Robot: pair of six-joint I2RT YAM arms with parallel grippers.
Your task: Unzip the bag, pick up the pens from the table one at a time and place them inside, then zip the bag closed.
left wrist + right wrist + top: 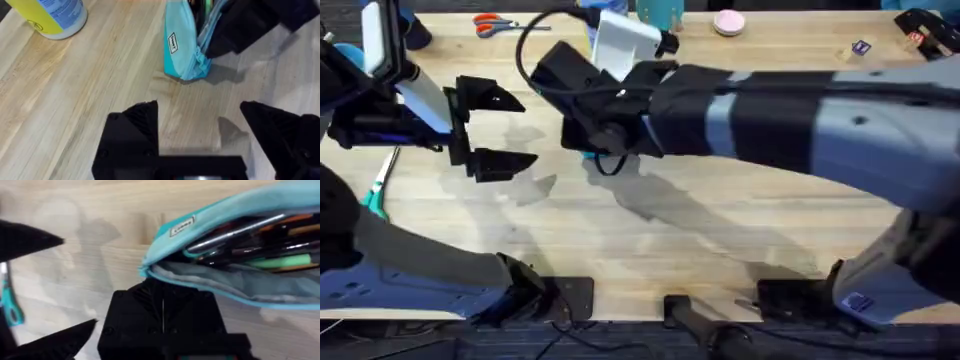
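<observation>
The turquoise bag [220, 215] lies on the wooden table [100, 85] with its zipper open. Several pens [240, 230] lie inside it, dark, orange and green. My right gripper [162, 305] is shut at the bag's end, where the zipper ends. In the left wrist view the bag [180, 47] has that gripper's black body [245, 22] against its open side. My left gripper [200, 117] is open a short way from the bag's end, holding nothing. From overhead, the left gripper [500, 130] stands just left of the right gripper [592, 140], whose arm covers the bag.
A yellow, blue and white container [50, 15] stands near the bag. Teal-handled scissors [375, 195] lie at the left edge and orange-handled scissors [495, 22] at the back. A pink round item [728, 22] sits at the back right.
</observation>
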